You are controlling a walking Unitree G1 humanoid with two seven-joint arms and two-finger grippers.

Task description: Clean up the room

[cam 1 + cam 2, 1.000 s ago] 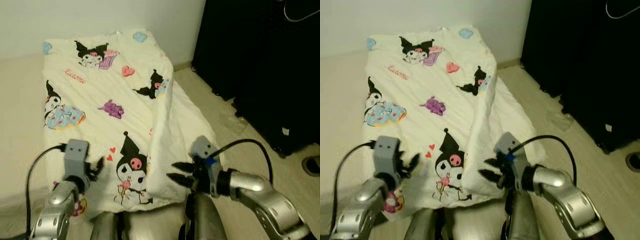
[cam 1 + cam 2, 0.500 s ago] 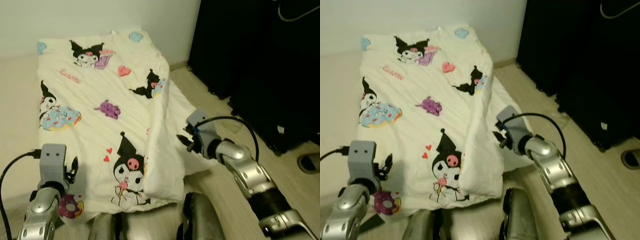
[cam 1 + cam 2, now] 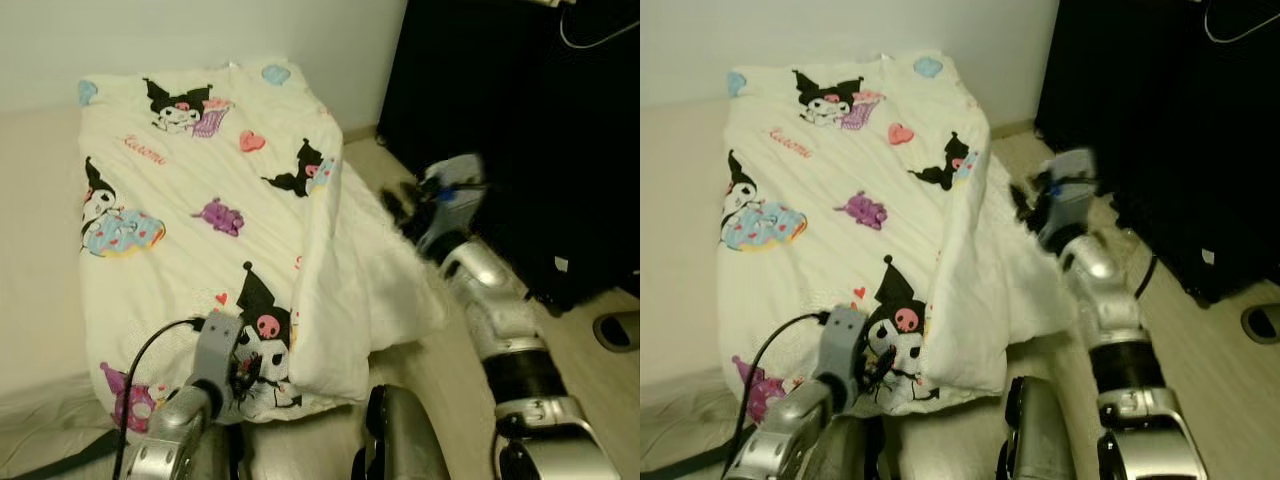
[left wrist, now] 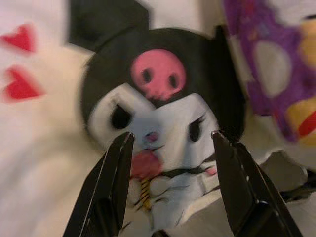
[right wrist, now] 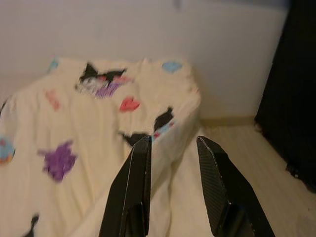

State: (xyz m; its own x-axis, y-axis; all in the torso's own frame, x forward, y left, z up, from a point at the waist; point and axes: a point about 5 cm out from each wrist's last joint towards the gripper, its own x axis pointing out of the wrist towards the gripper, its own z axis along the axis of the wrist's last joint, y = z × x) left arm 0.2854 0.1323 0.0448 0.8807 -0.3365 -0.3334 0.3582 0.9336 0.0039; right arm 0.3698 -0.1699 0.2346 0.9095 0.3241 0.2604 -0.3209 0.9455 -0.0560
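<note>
A cream cartoon-print blanket [image 3: 210, 210] lies spread over the floor, its 3 o'clock edge folded over. The step looks like tidying it. The left gripper [image 4: 170, 148], fingers apart, hovers over the 6 o'clock edge; closing on it comes next. The right gripper [image 5: 173, 163], fingers parted and empty, hangs at 3 o'clock.

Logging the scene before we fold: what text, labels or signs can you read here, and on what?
"Kuromi", in red script, on the blanket, near its far left corner; blurred, so the spelling is my best reading.
Small white tag on the black furniture: too small to read.
Nothing else readable.
</note>
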